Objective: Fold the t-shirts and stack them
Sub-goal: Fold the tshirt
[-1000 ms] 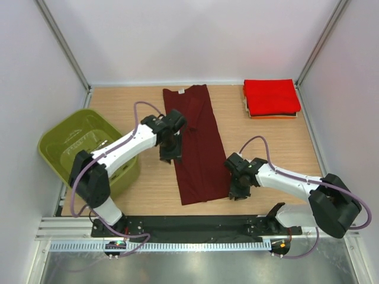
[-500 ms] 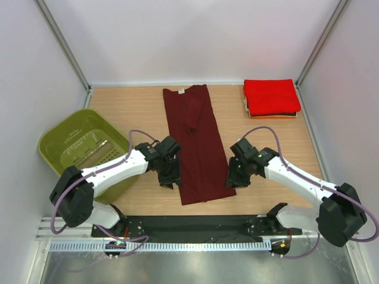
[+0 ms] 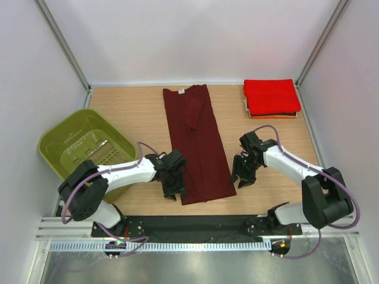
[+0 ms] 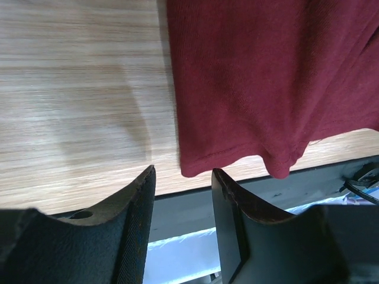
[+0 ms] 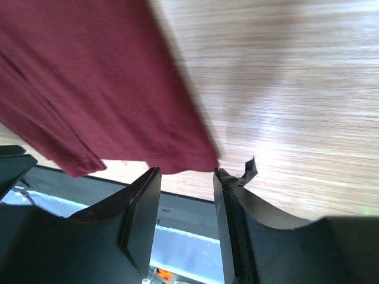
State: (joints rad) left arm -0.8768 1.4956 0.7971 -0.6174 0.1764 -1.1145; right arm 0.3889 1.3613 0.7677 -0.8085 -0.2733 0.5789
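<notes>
Maroon shirt [image 3: 198, 142] lies flat on the desk [image 3: 130, 112], folded lengthwise into a long strip. Its collar end is at the far side and its hem is close to the near edge.

Left claw [image 3: 173, 188] is low at the near-left corner of the strip. My left wrist view shows the fingers moderately apart with nothing pinched. The hem corner sits right in front of the gap.

Right claw [image 3: 243, 179] is at the near-right corner, same picture. The jaws are parted a medium amount and nothing is clamped. The shirt corner is just ahead of the fingertips. I can't tell whether either claw touches the cloth or the wood.

Pile of folded shirts [image 3: 271, 97] sits in the far-right corner of the desk, bright red on top, with thin orange and dark edges showing under it. It is well apart from the maroon one.

Olive basket [image 3: 62, 126] stands at the left side, beside the left arm.
</notes>
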